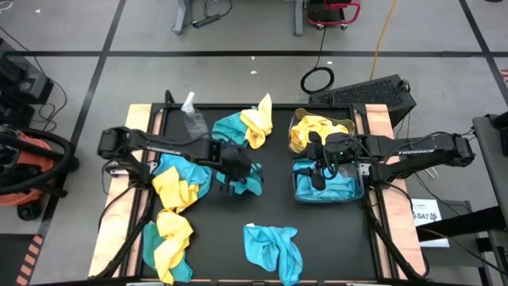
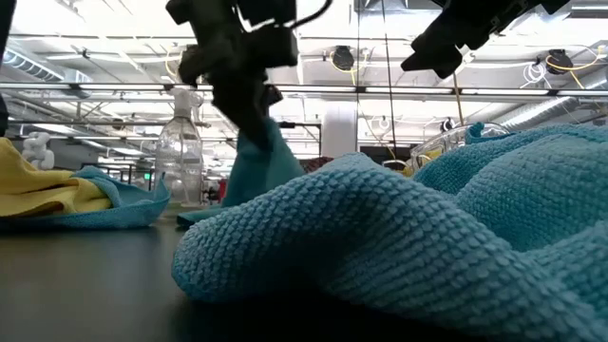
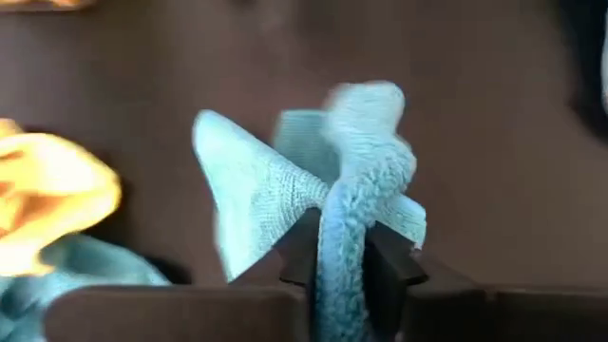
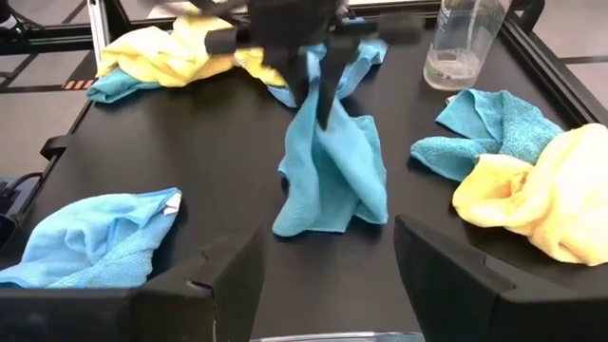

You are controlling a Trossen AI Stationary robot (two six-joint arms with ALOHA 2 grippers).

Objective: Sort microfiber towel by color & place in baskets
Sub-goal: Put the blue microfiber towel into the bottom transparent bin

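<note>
Left gripper [image 3: 344, 271] pinching teal towel [image 4: 331, 161], cloth hanging beneath, tail on table [image 4: 190, 142]

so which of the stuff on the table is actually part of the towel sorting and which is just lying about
Part of the job:
- teal microfiber towel pinched in the left gripper
- loose yellow and teal towels
- clear plastic basket with yellow towels
- clear plastic basket with teal towels, right gripper open above it

Just lying about:
- clear plastic spray bottle
</note>
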